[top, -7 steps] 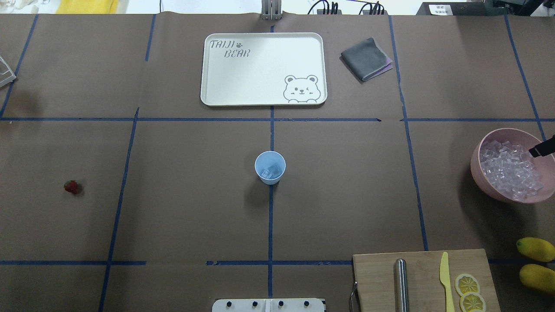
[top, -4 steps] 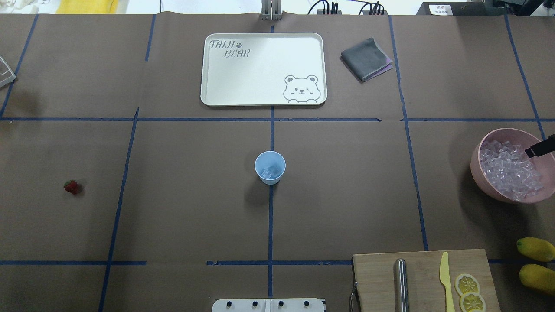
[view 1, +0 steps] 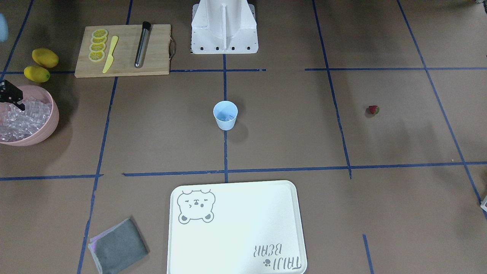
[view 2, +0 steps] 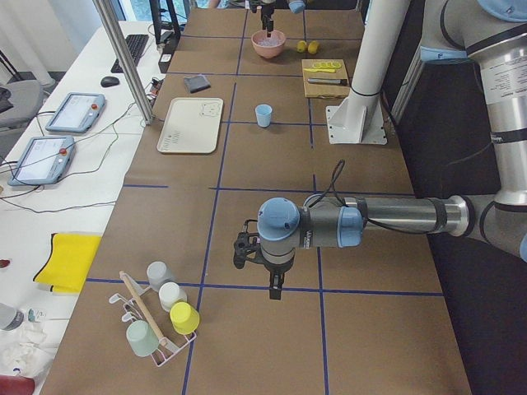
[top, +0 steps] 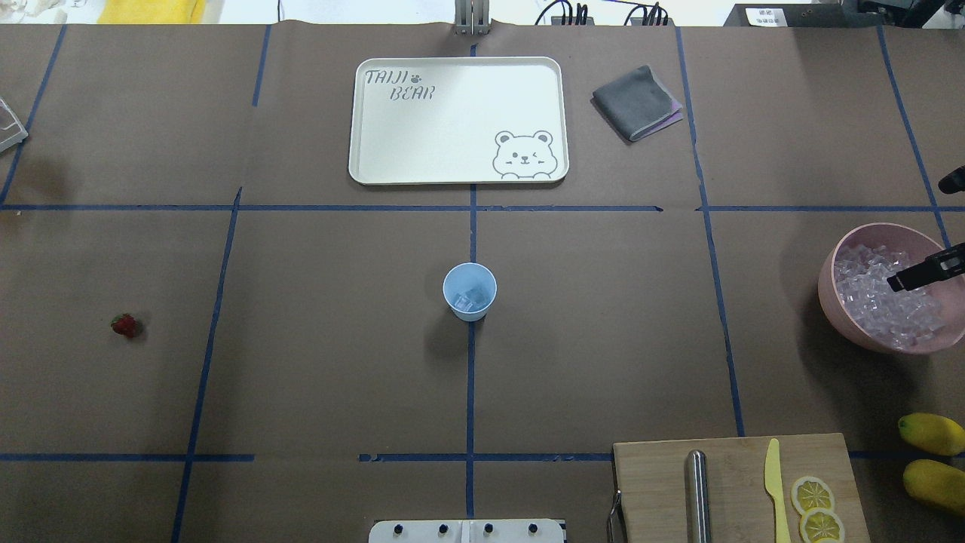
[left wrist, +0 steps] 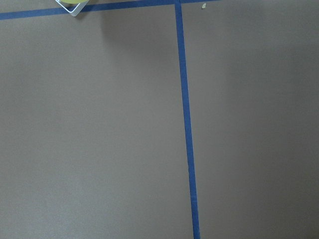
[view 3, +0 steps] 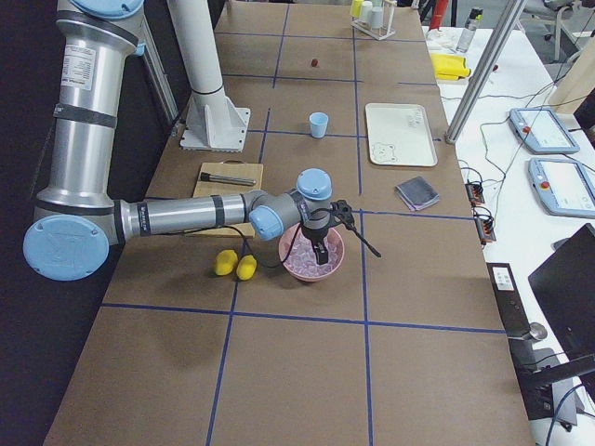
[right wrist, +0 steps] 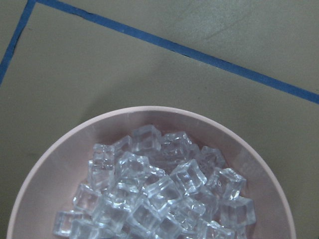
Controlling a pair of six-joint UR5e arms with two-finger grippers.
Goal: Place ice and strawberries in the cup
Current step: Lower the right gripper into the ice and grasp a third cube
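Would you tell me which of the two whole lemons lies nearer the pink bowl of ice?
The lemon farther from the robot, which sits between the pink bowl and the other lemon.

Silver arms [view 2: 395, 218] (blue joint caps [view 2: 276, 219])

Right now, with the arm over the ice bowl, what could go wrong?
The ice is piled loose and glassy in the pink bowl, so the right arm's fingers might slip or grab several. The cup is small and far off; a cube could drop or miss.
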